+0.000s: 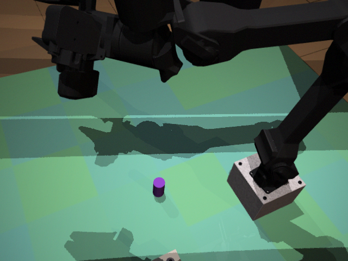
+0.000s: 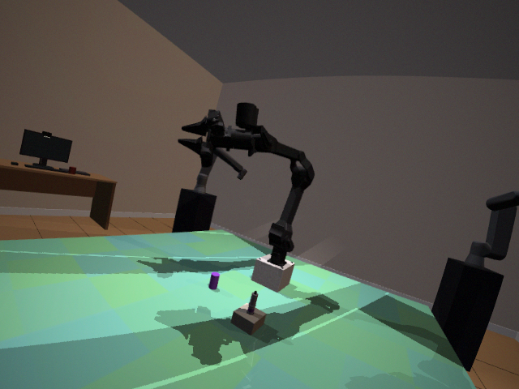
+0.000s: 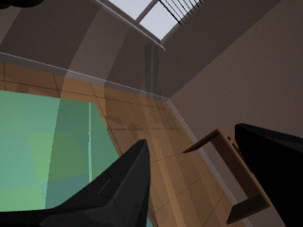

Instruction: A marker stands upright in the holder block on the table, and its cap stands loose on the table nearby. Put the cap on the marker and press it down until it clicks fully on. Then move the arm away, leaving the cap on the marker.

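Note:
The purple cap [image 1: 159,187] [image 2: 214,280] stands upright on the green table, apart from the holder. The marker [image 2: 252,302] stands upright, its dark tip bare, in the small holder block [image 2: 243,321] [image 1: 174,253]; the block is cut off by the bottom edge in the top view. My gripper [image 2: 181,134] [image 3: 191,139] is partly open and empty, with a gap between its fingertips. It is high above the table, well above the cap and the marker, its fingers pointing roughly sideways. Neither cap nor marker shows in the wrist view.
My arm's pale base block [image 1: 243,188] [image 2: 268,272] stands near the cap and the holder. Two dark pedestals [image 2: 195,211] [image 2: 467,307] with grey arms stand beyond the table edges. A wooden desk [image 2: 54,184] [image 3: 239,170] with a monitor stands farther off.

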